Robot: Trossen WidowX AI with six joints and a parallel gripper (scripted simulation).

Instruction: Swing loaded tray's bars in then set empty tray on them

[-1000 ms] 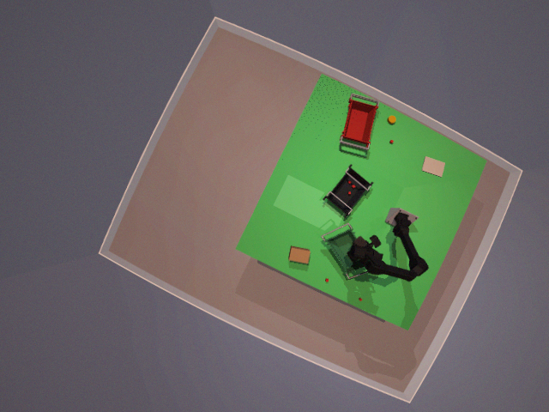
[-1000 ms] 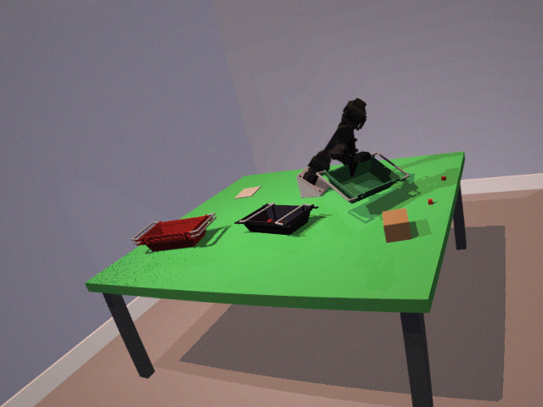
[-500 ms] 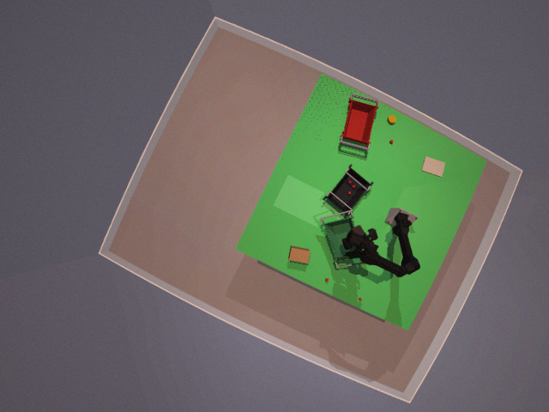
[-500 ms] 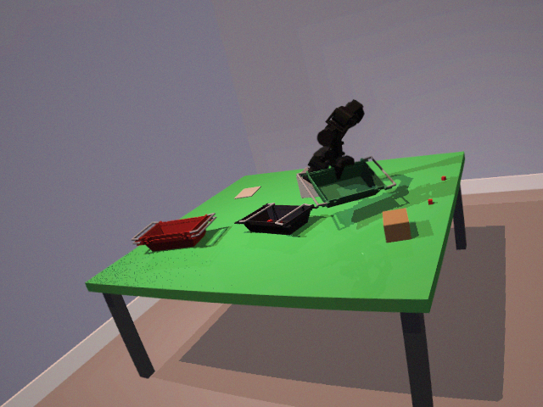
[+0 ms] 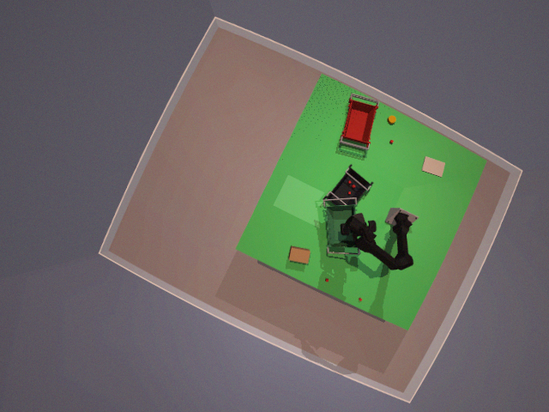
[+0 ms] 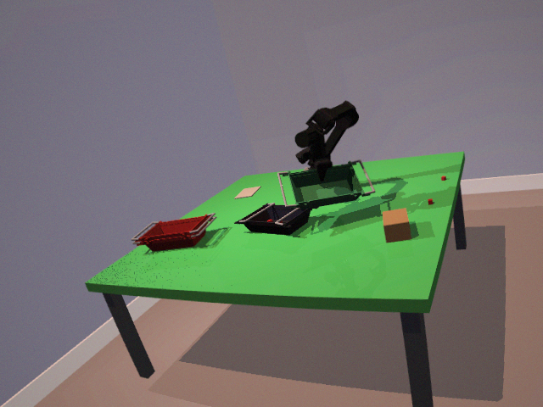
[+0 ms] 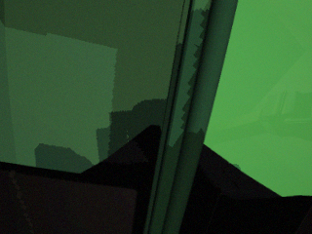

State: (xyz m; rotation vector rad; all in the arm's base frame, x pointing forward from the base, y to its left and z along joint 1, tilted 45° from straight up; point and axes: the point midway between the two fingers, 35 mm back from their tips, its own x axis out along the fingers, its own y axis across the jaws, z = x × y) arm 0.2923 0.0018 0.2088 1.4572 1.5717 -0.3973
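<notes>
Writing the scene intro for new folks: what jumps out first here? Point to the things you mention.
A green tray (image 5: 339,228) (image 6: 327,192) (image 7: 195,117) hangs in the black arm's closed gripper (image 6: 321,178), off the table. Near its end stands a black tray (image 5: 340,193) (image 6: 287,227) with small red blocks inside and two bars across its top. Beyond that, a bright red tray (image 5: 359,123) (image 6: 177,234) stands at the table's other end.
</notes>
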